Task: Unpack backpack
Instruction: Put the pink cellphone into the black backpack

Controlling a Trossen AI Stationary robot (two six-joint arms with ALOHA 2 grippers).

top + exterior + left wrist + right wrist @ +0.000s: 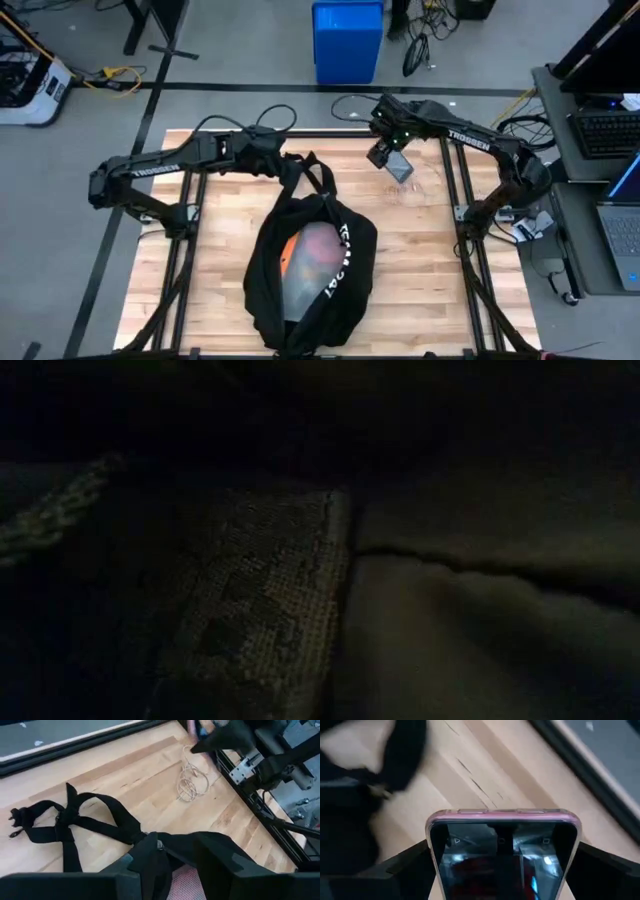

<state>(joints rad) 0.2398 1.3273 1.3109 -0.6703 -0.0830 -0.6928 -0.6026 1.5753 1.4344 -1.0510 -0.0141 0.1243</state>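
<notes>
Lying: backpack [312,268] at lower centre of the high view on the wooden table [420,270], long axis running top to bottom, straps [300,172] towards the top, mouth open with orange inside.
Lettering: white "TEAM 247" partly readable; "TROSSEN" on both arms.
Left gripper [276,164]: open over the backpack's top fabric.
Right gripper [392,158]: upper centre-right, jaws closed on a pink-edged phone [502,852], screen reflecting.
Cable [192,782]: coiled near the right arm.

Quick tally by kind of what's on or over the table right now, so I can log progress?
Backpack: 1, open, lying on the table, its upper end at the left gripper.
Phone: 1, pink-edged, held above the table in the right gripper.
Coiled cable: 1, loose on the wood.
Total: 3
</notes>
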